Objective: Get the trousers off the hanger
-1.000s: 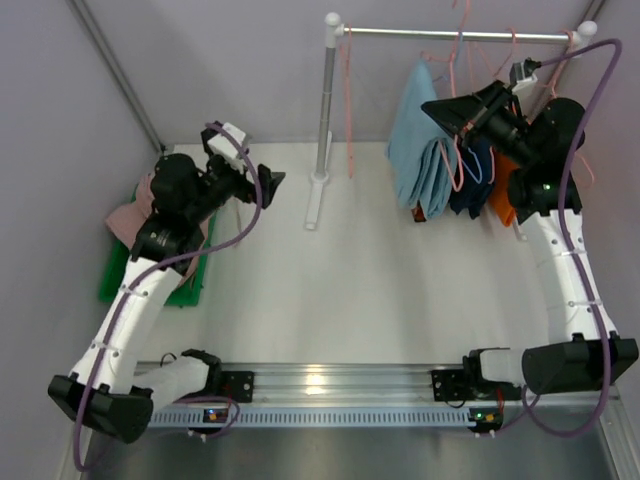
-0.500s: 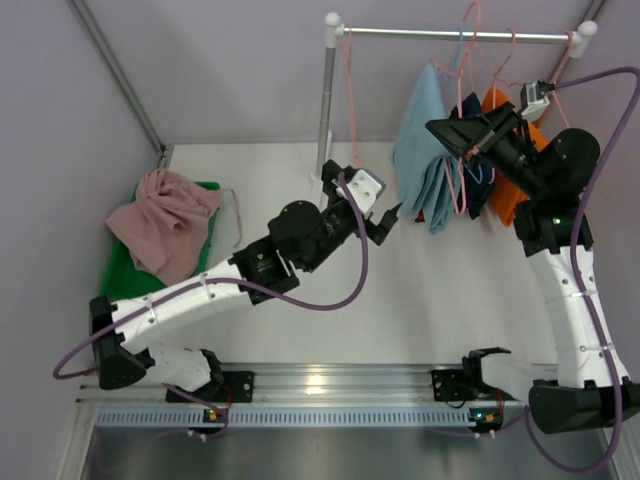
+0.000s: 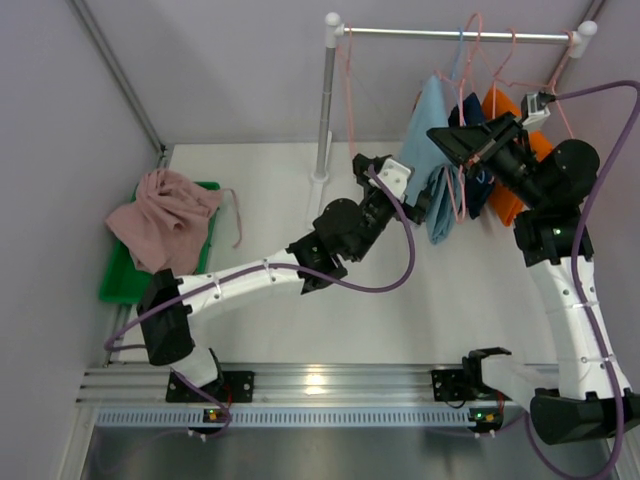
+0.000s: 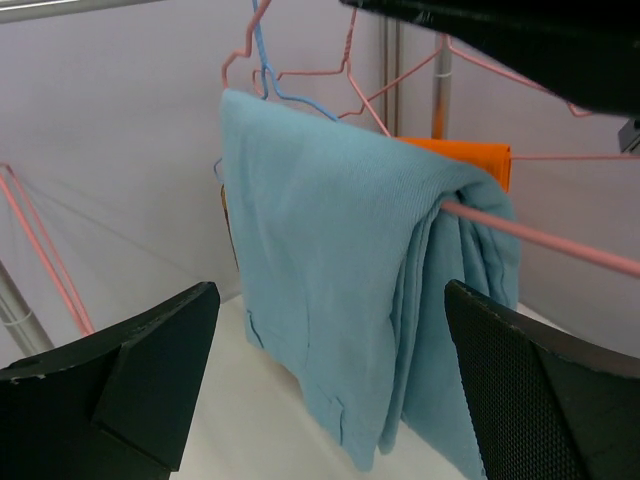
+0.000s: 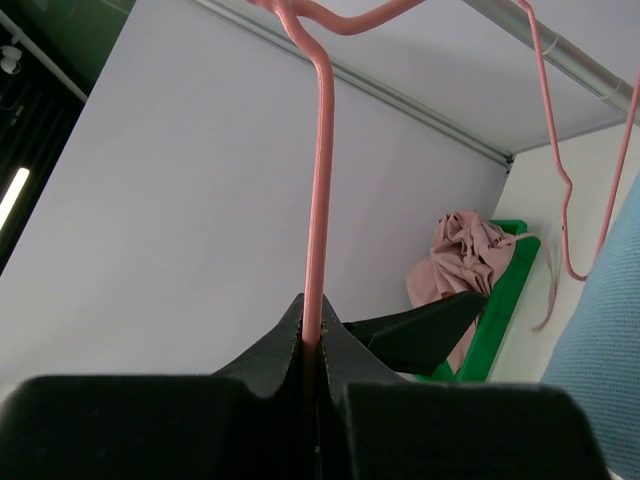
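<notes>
Light blue trousers hang folded over the bar of a pink hanger on the rail. My left gripper is open just in front of their lower part, one finger on each side, touching nothing. In the top view the left gripper sits at the left edge of the light blue trousers. My right gripper is shut on the pink hanger's wire, up beside the rail. Navy trousers and orange trousers hang behind. Dusty pink trousers lie crumpled on the green tray.
The metal rail runs from a white-capped post to the right wall. An empty pink hanger dangles next to the post. Grey walls close in at the back and on both sides.
My left arm has swung from the green tray across the table to the light blue trousers, still open. The right gripper keeps its hold on the hanger, shifted slightly.
</notes>
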You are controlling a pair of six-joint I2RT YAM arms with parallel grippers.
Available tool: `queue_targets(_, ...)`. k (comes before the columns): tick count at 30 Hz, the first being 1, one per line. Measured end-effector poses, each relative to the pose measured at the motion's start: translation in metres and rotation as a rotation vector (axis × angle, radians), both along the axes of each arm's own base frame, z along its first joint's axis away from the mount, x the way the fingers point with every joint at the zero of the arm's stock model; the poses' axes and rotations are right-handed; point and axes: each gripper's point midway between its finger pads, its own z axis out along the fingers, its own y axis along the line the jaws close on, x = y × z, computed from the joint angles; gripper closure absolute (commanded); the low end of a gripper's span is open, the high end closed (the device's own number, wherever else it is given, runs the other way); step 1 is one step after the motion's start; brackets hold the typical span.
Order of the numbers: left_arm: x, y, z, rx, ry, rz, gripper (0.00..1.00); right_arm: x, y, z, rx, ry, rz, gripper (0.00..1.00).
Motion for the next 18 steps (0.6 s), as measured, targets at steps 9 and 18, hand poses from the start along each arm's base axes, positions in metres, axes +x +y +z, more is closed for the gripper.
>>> queue_targets(9, 0.004, -0.009, 0.011, -0.085, -0.007, -0.002, 0.01, 0.006, 0.001, -0.015, 0.023, 0.064, 0.004, 1.00)
queue_targets(18, 0.014, -0.025, 0.011, -0.122, 0.017, 0.004, 0.05, 0.006, 0.001, -0.014, 0.036, 0.075, 0.008, 1.00)
